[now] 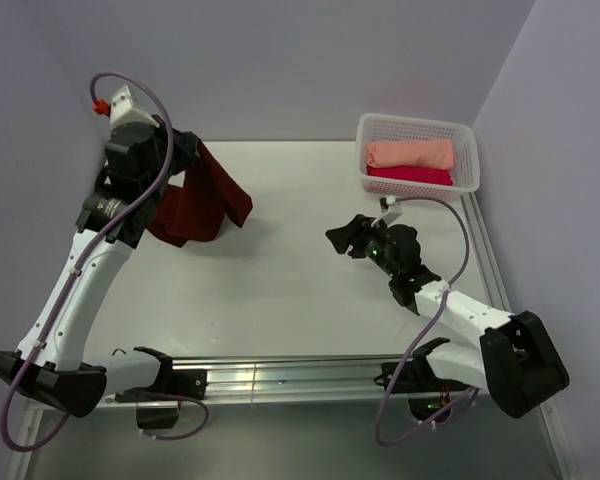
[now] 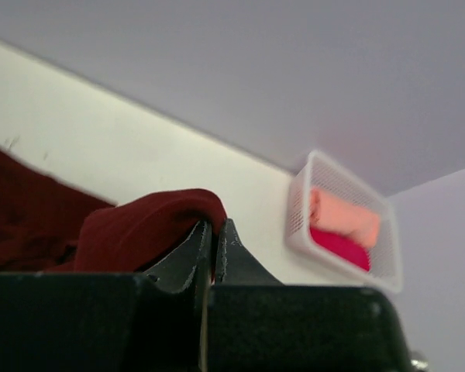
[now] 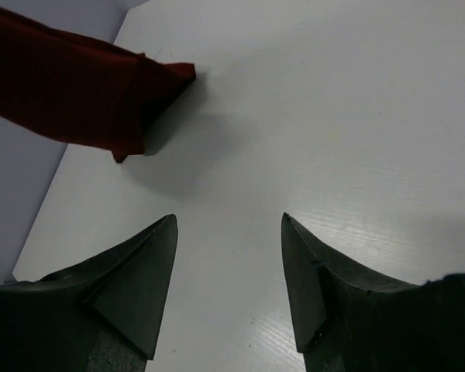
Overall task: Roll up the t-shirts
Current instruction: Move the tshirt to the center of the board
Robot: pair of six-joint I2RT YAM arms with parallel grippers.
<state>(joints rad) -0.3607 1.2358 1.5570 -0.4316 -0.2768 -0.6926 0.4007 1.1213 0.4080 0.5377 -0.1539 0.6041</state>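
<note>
T-shirts: soft peach one and crimson-pink one look rolled in the white plastic basket; dark maroon cloth one hangs unrolled, upper left, pinched by left gripper; right gripper part open, empty.

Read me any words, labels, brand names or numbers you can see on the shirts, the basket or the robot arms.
No text can be read in any view.
maroon t-shirt, hanging from the left gripper: no print or label showing.
peach t-shirt and crimson-pink t-shirt in the white basket: plain.
left arm and right arm: no legible marking.
</note>
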